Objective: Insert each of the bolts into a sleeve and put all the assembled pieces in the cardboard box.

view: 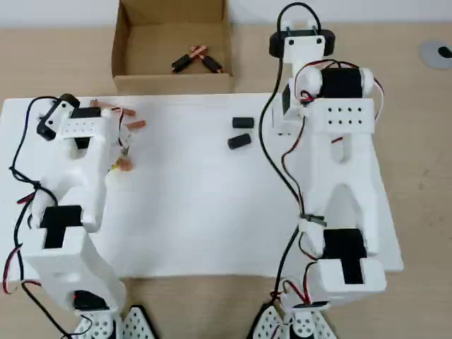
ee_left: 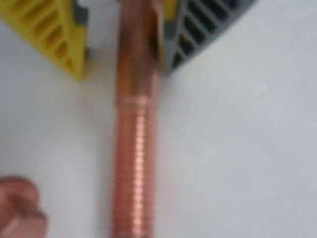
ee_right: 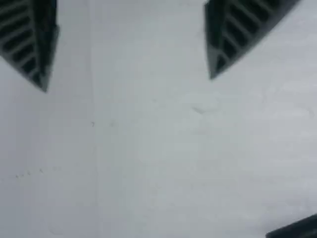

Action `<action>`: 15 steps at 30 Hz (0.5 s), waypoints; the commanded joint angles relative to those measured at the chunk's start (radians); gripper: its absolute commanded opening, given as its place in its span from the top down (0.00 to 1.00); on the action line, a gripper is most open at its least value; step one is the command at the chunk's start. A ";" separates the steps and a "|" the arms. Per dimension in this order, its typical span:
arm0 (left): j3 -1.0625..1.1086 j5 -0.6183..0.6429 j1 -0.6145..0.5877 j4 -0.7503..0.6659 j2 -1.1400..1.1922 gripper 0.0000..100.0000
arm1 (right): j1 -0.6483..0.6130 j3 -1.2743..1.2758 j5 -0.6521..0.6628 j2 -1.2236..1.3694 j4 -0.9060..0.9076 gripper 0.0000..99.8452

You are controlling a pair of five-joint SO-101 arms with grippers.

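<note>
The left end effector [ee_left: 124, 72] is released, its two fingers straddling a copper bolt [ee_left: 133, 163] that lies flat on the white mat [ee_left: 247, 148]. The grey finger [ee_left: 208, 25] sits against the bolt's smooth shank, while the yellow finger [ee_left: 49, 34] stands off with a gap of mat between. The bolt's long axis runs straight out from between the fingers, in line with the end effector, threaded part pointing away. The head of a second bolt [ee_left: 17, 210] lies just beside it. The right end effector [ee_right: 129, 79] is also released, its dark fingers spread wide over bare mat and grasping nothing. From above, a few loose bolts [view: 128, 116] cluster beside the left arm at the far-left part of the mat [view: 183, 212]. Two black sleeves [view: 241, 131] lie side by side well across the mat, just beside the right arm and much nearer to it than to the left. Any mating therefore likely means carrying the bolt toward the right arm's side. Beyond the mat, on the wooden table [view: 424, 176], stands the open cardboard box [view: 121, 42], with assembled pieces [view: 198, 60] already lying inside it.
</note>
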 commanded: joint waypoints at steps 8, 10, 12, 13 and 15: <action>-0.184 -0.172 0.037 0.152 0.054 0.99 | 0.053 -0.001 0.011 -0.058 -0.009 0.75; -0.267 -0.199 0.029 0.238 0.054 0.99 | 0.065 -0.001 0.011 -0.059 -0.008 0.75; -0.381 -0.262 0.021 0.348 0.054 0.99 | 0.073 -0.001 0.011 -0.059 -0.008 0.75; -0.448 -0.308 0.020 0.408 0.054 0.99 | 0.077 -0.001 0.011 -0.059 -0.008 0.75; -0.588 -0.460 0.020 0.535 0.054 0.99 | 0.081 -0.001 0.011 -0.059 -0.008 0.75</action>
